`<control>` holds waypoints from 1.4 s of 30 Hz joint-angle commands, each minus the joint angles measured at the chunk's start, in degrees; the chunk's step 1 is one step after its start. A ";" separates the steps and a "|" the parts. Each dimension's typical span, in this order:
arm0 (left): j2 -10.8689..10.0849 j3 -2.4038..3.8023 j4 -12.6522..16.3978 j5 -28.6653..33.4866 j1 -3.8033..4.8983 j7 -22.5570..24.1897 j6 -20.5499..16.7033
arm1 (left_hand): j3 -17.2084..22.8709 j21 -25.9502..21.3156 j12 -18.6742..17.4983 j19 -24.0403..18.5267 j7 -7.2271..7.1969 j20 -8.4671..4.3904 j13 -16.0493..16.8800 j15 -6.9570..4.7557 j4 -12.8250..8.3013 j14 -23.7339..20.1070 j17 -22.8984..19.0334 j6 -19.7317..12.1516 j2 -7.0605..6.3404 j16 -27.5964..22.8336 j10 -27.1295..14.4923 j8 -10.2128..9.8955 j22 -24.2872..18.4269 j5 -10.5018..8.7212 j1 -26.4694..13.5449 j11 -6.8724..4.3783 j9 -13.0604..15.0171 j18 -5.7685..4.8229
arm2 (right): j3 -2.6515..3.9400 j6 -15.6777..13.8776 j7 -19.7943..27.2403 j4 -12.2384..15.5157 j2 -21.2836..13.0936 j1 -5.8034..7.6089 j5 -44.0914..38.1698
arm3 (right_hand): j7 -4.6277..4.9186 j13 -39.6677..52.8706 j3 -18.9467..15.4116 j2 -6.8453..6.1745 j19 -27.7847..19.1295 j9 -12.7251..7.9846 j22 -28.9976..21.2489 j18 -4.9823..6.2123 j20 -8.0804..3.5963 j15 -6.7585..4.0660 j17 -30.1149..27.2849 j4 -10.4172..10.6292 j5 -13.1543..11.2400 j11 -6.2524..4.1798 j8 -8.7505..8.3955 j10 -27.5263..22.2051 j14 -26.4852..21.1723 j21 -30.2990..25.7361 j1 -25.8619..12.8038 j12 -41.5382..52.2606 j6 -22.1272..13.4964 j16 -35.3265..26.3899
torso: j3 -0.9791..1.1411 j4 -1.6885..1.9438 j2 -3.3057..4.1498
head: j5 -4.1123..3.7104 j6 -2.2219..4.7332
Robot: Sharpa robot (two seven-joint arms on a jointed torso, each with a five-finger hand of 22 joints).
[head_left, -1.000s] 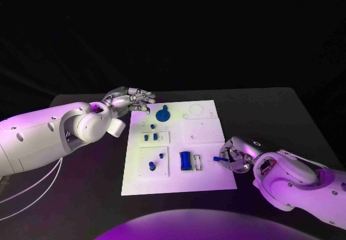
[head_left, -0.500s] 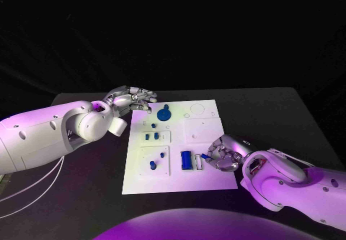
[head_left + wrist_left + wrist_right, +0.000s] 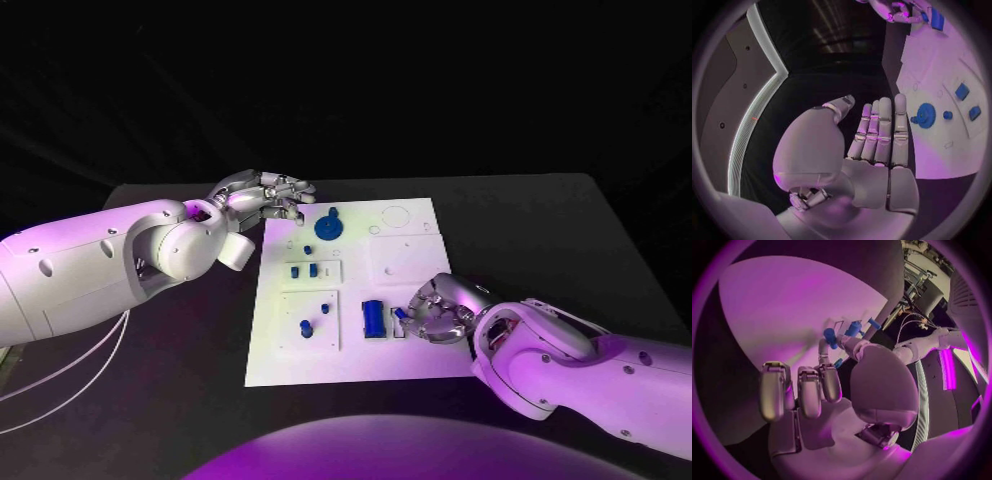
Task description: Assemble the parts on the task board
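On the board's near right part, your right robot hand (image 3: 437, 312) sits over the white surface, fingers curled in and pinching a small blue peg (image 3: 830, 338) at the fingertips; the right wrist view shows the peg held between thumb and finger. Just beside that robot hand, toward the middle, a blue block (image 3: 372, 318) stands in its slot, with a narrow white slot piece between block and fingers.

Further left you have two small blue parts (image 3: 312, 324) in the near-left recess, and two more blue pegs (image 3: 303, 271) in the recess above it. A blue gear (image 3: 327, 230) lies near the board's far edge, left of centre.

Your left robot hand (image 3: 261, 197) is at the board's far-left corner, just off the edge over the desk (image 3: 173, 400). It holds nothing; in the left wrist view its fingers (image 3: 881, 131) are straight and side by side, thumb apart, with the gear (image 3: 926, 115) just beyond the fingertips.
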 commanded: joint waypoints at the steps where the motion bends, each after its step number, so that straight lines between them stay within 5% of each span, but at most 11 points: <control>1: 0.11 0.04 0.16 -0.07 0.03 0.62 1.06 | -0.32 -0.20 -0.02 0.01 -0.15 0.42 0.06 -0.13 -0.05 -0.47 -0.10 -0.15 0.27 -0.34 -0.35 0.16 -0.09 0.37 0.30 -0.07 0.06 0.46 | 0.00 2.42 0.06 -0.35 0.43 -0.11 0.80 | -0.48 9.28 -0.14 -0.03 3.25 -0.08 12.85 -0.89 -0.35 -0.48 15.10 0.54 -0.50 -0.48 -0.06 1.84 5.87 0.21 -1.22 0.35 0.95 0.35 | 0.01 -0.04 -0.02 | -0.03 -0.05; 17: 0.04 0.04 0.14 -0.07 0.03 0.44 1.15 | -0.39 -0.26 -0.02 0.03 -0.13 0.42 0.07 -0.13 -0.05 -0.47 -0.10 -0.17 0.22 -0.36 -0.37 0.17 -0.11 0.39 0.33 -0.06 0.06 0.46 | 0.00 2.81 -0.47 -0.61 1.18 -0.22 0.63 | -0.43 9.38 -0.83 -0.26 3.22 -0.44 12.83 -0.88 -0.37 -0.46 15.10 1.36 -1.74 -0.44 -0.28 1.91 5.87 0.14 -3.97 0.45 1.28 0.35 | -0.03 -0.01 -0.06 | 0.03 -0.15; 24: 0.03 0.04 0.15 -0.07 0.03 0.39 1.18 | -0.39 -0.26 -0.02 0.03 -0.13 0.42 0.07 -0.13 -0.05 -0.47 -0.10 -0.17 0.22 -0.36 -0.37 0.17 -0.11 0.39 0.33 -0.06 0.06 0.46 | 0.00 2.58 -0.45 -0.76 1.34 -0.22 0.56 | -0.43 9.52 -6.88 0.25 3.19 -1.18 12.80 -0.86 -0.26 -0.39 15.10 5.28 -7.63 -0.34 -0.75 2.00 5.87 0.03 -8.04 0.54 1.90 0.35 | 0.00 -0.01 0.00 | -0.02 -0.01; 27: 0.02 0.04 0.15 -0.07 0.03 0.36 1.16 | -0.44 -0.31 -0.01 0.05 -0.10 0.43 0.08 -0.12 -0.01 -0.48 -0.10 -0.19 0.23 -0.38 -0.38 0.17 -0.13 0.41 0.30 -0.06 0.06 0.46 | 0.00 2.44 -0.31 -0.77 1.39 -0.22 0.55 | -0.43 9.53 -9.51 0.47 3.18 -1.28 12.79 -0.85 -0.32 -0.42 15.10 6.61 -7.76 -0.40 -0.81 2.00 5.87 0.01 -8.51 0.52 2.05 0.35 | 0.01 -0.02 0.00 | -0.03 -0.02; 42: -0.07 0.04 0.13 -0.07 0.03 0.27 1.13 | -0.44 -0.31 -0.01 0.05 -0.10 0.43 0.08 -0.12 -0.01 -0.48 -0.10 -0.19 0.23 -0.38 -0.38 0.17 -0.13 0.41 0.30 -0.06 0.06 0.46 | 0.00 2.85 0.87 0.12 -0.14 -0.21 0.47 | -0.50 9.45 -10.58 0.62 3.12 -1.38 12.76 -0.83 -0.37 -0.48 15.10 6.16 -7.75 -0.46 -0.96 1.93 5.87 -0.13 -6.37 0.34 1.95 0.35 | 0.01 -0.03 -0.07 | -0.02 0.08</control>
